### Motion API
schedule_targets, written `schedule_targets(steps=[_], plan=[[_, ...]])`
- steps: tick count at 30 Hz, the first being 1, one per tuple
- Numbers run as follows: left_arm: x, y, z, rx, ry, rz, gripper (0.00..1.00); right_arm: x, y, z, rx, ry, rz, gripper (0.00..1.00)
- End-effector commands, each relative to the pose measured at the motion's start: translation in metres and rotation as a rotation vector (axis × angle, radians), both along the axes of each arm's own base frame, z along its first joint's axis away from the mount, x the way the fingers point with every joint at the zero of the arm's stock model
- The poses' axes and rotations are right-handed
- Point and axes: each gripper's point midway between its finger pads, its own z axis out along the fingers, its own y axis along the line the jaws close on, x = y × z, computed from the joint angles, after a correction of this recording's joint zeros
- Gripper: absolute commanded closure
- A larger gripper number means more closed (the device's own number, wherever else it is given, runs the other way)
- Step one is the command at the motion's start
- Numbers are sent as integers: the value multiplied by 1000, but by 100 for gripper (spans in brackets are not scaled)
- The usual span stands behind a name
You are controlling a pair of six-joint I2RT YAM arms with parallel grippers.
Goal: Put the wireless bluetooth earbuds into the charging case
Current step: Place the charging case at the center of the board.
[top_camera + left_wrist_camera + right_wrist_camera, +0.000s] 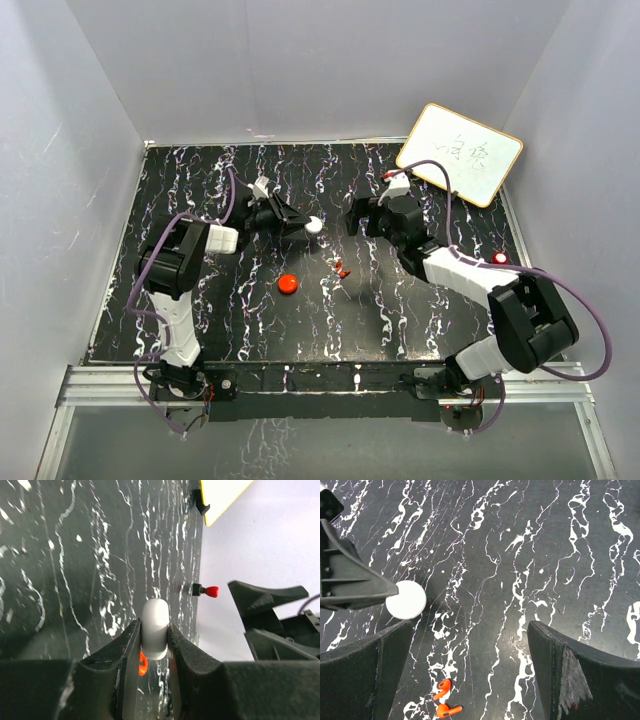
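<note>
A round red puck [288, 284] lies on the black marbled table, left of centre. The two red earbuds [341, 268] lie together just right of it; the right wrist view shows them side by side [442, 690] near its lower edge. My left gripper [303, 225] [154, 632] is shut on the charging case, a small white round piece [314, 225] [154, 630], and holds it above the table behind the puck. A bit of red [142, 663] shows below it; I cannot tell which thing it is. My right gripper [362, 216] [470, 630] is open and empty, above and behind the earbuds.
A white board with a yellow rim [460, 153] leans at the back right corner. A small red knob [500, 258] [212, 591] sits at the table's right edge. Grey walls enclose the table on three sides.
</note>
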Motion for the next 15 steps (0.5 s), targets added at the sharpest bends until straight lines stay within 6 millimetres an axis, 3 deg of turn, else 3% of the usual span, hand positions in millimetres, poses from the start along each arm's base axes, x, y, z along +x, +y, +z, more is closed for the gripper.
schedule_targets(steps=[1,15], plan=[[22,-1,-12,61,-50,23,100,0,-9,19,-18,-76,-22,2],[56,7,-41,213,-65,83,100,-10,-11,29,-18,-106,1,2]])
